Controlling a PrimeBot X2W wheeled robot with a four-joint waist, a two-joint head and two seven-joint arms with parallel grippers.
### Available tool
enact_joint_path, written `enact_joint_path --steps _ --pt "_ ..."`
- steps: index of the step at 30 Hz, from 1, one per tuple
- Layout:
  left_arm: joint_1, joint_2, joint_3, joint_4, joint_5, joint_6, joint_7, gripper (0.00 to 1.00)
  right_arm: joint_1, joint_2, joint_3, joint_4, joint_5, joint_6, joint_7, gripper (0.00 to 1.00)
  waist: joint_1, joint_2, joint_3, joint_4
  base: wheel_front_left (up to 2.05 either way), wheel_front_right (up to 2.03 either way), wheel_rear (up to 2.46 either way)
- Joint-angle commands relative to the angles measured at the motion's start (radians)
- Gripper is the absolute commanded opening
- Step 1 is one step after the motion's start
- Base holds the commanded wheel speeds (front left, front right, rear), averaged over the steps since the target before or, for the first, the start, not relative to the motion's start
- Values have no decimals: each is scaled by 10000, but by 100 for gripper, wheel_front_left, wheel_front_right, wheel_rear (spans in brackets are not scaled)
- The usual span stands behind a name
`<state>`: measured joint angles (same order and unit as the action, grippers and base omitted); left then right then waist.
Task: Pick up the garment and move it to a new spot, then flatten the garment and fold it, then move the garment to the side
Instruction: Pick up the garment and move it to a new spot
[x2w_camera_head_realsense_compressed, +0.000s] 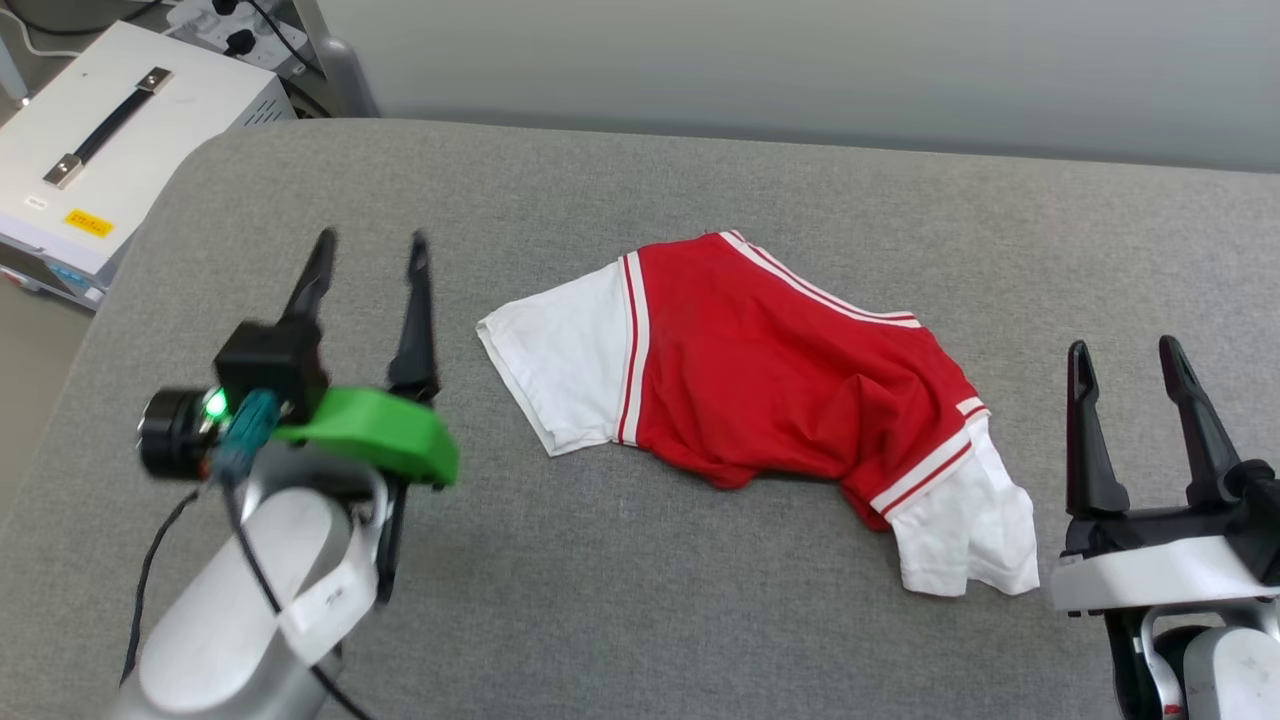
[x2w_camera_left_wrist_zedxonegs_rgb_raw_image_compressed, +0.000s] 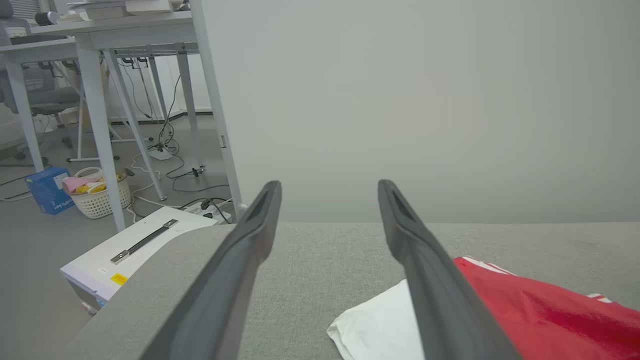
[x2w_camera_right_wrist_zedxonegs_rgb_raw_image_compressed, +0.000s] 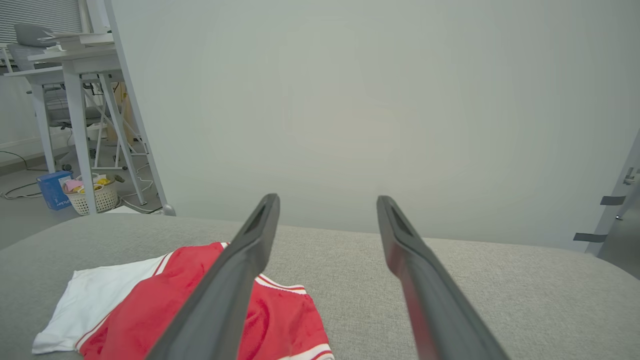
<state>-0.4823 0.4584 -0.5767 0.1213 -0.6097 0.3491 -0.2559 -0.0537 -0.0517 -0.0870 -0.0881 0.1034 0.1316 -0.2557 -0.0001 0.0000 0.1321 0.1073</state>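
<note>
The garment (x2w_camera_head_realsense_compressed: 780, 370) lies crumpled near the middle of the desk (x2w_camera_head_realsense_compressed: 640, 180), a broad slab with a rounded corner, covered in grey, coarse-woven cloth. Its red body is soft and rumpled, bunched into folds toward 5 o'clock. One white sleeve spreads flat at 9 o'clock and the other droops at 4 o'clock. Thin red-and-white stripes edge the sleeves and the upper seam.

The left hand (x2w_camera_head_realsense_compressed: 372, 245) hovers at 9 o'clock from the garment, its two long, dark, tapering fingers spread apart with nothing between them. A green plastic shell sits behind them on the pale, smooth forearm. The right hand (x2w_camera_head_realsense_compressed: 1125, 350) stands at 4 o'clock, just beside the drooping sleeve, fingers likewise spread and empty.

At 10 o'clock, off the desk, sits a white box (x2w_camera_head_realsense_compressed: 120, 150) with a black strap handle.
</note>
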Motion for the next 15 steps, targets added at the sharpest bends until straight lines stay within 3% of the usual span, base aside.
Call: enact_joint_path --steps 1,7,15 --pt "636 -70 470 -188 326 69 -56 100 200 10 31 82 106 -9 -61 100 1 0 -109 -5 0 0 0" --pt "2665 -769 2222 -663 1392 -459 -57 100 442 12 180 335 285 -9 -61 100 1 0 -397 -123 0 0 0" --pt "4275 -2063 3519 -486 2503 -1469 -58 100 896 13 391 665 412 -9 -61 100 1 0 -681 -235 0 0 0"
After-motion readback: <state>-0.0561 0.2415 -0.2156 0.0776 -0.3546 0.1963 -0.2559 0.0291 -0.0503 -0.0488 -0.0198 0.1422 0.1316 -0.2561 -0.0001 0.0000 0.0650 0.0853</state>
